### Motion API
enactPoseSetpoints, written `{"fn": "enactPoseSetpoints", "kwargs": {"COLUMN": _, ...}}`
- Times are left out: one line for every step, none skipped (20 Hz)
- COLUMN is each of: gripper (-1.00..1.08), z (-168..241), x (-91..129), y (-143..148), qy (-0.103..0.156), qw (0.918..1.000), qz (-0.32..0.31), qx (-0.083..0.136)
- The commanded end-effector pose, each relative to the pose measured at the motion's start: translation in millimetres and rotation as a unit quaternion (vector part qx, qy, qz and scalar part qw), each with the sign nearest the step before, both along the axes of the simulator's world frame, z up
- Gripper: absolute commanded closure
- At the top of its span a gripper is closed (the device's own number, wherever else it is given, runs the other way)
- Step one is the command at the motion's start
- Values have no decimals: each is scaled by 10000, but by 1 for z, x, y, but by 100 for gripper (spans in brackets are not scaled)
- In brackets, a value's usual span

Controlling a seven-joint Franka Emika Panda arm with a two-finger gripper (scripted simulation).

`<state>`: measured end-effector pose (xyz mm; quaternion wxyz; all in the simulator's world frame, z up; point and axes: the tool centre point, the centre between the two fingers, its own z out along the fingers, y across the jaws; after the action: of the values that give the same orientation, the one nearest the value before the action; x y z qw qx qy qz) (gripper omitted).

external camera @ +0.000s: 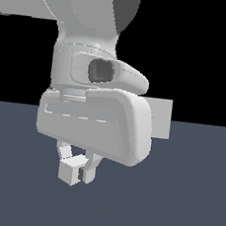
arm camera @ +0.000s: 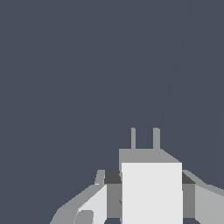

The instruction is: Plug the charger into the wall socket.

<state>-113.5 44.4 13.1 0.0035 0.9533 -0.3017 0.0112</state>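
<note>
Nearest in the exterior view, the gripper (external camera: 79,167) hangs just above the dark blue-grey floor (external camera: 184,202), its two fingers closed on the charger (external camera: 70,172), an off-white boxy block. The block sits at about 7 o'clock from the big pale hand housing (external camera: 103,129) of the arm. In the wrist view the charger (arm camera: 151,192) fills the space between the finger pads (arm camera: 113,176), and its two thin grey prongs (arm camera: 144,138) stick out side by side from the far face, pointing away from the camera over bare floor.

Farther back, the wall socket (external camera: 162,118) stands upright as a flat light-grey square, at about 3 o'clock from the housing, which covers its near edge. Its centre hole is probably hidden or too faint to make out. It stands well apart from the charger.
</note>
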Motion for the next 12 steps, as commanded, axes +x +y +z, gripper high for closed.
{"fn": "enactPoseSetpoints", "kwargs": {"gripper": 108, "z": 2, "x": 1, "y": -3, "qy": -3, "qw": 10000, "qz": 51, "qx": -1}}
{"fn": "enactPoseSetpoints", "kwargs": {"gripper": 108, "z": 3, "x": 1, "y": -5, "qy": -3, "qw": 10000, "qz": 84, "qx": -1}}
{"fn": "enactPoseSetpoints", "kwargs": {"gripper": 108, "z": 4, "x": 1, "y": -7, "qy": -3, "qw": 9999, "qz": 123, "qx": -2}}
{"fn": "enactPoseSetpoints", "kwargs": {"gripper": 108, "z": 6, "x": 1, "y": -10, "qy": -3, "qw": 9999, "qz": 166, "qx": -2}}
{"fn": "enactPoseSetpoints", "kwargs": {"gripper": 108, "z": 7, "x": 2, "y": -12, "qy": -3, "qw": 9998, "qz": 214, "qx": -3}}
{"fn": "enactPoseSetpoints", "kwargs": {"gripper": 108, "z": 9, "x": 2, "y": -15, "qy": -3, "qw": 9996, "qz": 267, "qx": -3}}
{"fn": "enactPoseSetpoints", "kwargs": {"gripper": 108, "z": 11, "x": 3, "y": -18, "qy": -3, "qw": 9995, "qz": 325, "qx": -4}}
{"fn": "enactPoseSetpoints", "kwargs": {"gripper": 108, "z": 13, "x": 3, "y": -22, "qy": -3, "qw": 9993, "qz": 387, "qx": -4}}
{"fn": "enactPoseSetpoints", "kwargs": {"gripper": 108, "z": 15, "x": 4, "y": -26, "qy": -4, "qw": 9990, "qz": 454, "qx": -5}}
{"fn": "enactPoseSetpoints", "kwargs": {"gripper": 108, "z": 17, "x": 5, "y": -29, "qy": -4, "qw": 9986, "qz": 526, "qx": -6}}
{"fn": "enactPoseSetpoints", "kwargs": {"gripper": 108, "z": 20, "x": 6, "y": -34, "qy": -4, "qw": 9982, "qz": 602, "qx": -7}}
{"fn": "enactPoseSetpoints", "kwargs": {"gripper": 108, "z": 22, "x": 7, "y": -38, "qy": -4, "qw": 9977, "qz": 683, "qx": -7}}
